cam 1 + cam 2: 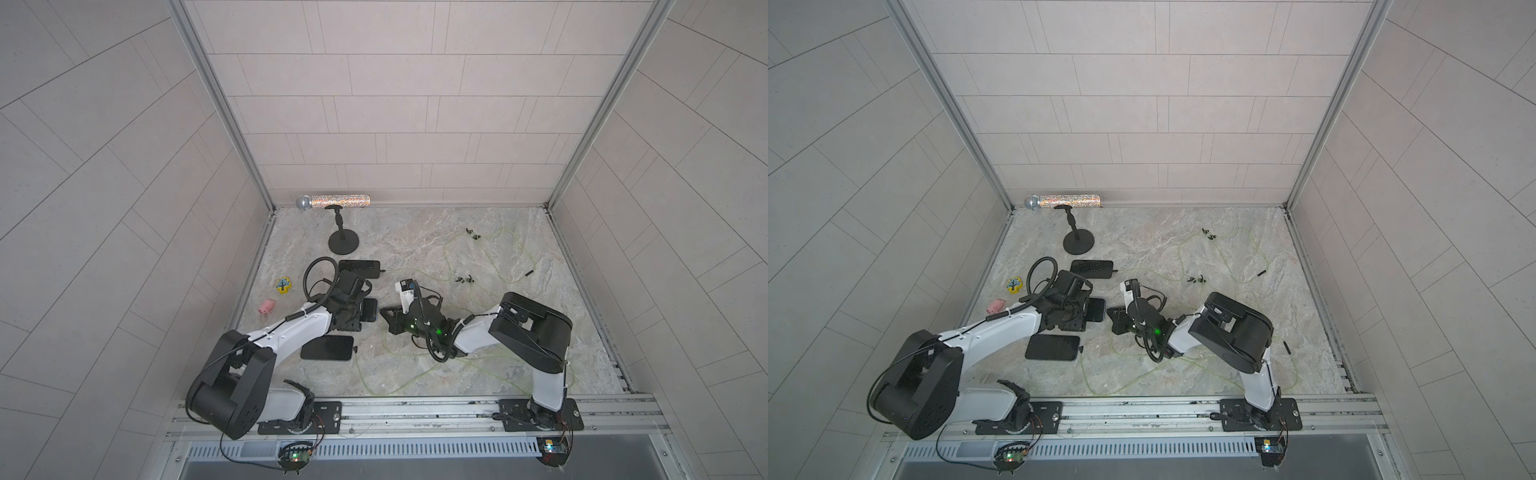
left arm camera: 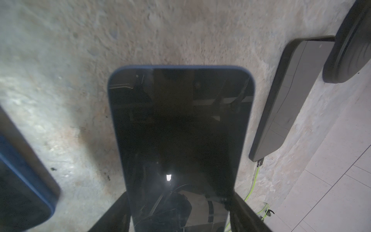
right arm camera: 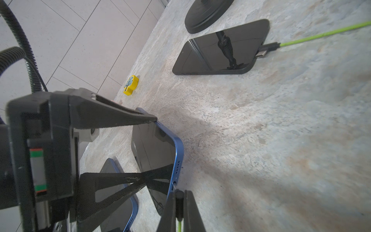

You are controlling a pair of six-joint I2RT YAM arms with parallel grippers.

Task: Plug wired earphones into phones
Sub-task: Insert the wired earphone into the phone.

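Three phones lie on the left part of the stone-look table (image 1: 540, 332), in a row from back to front: the far phone (image 1: 359, 268), the middle phone (image 1: 371, 309) and the near phone (image 1: 327, 348).

The left gripper (image 2: 178, 215) has its fingers spread wide and pressed against the two long sides of the middle phone, so it clamps this phone across its width. It cannot be told whether the phone rests flat on the table.

The right gripper (image 3: 179, 192) has its fingers pressed together on a small black plug (image 3: 179, 200), with a green cable hanging from it. The tip of the plug is at a small hole in the blue short edge of the middle phone; it cannot be told whether it is inside.

A second plug (image 3: 269, 47) with a green cable sits at the end of the far phone, just beside a black stand (image 1: 344, 241).

The earphone cables (image 1: 446, 257) lie in loose loops on the right part of the table, with black earbuds (image 1: 471, 235) among them.
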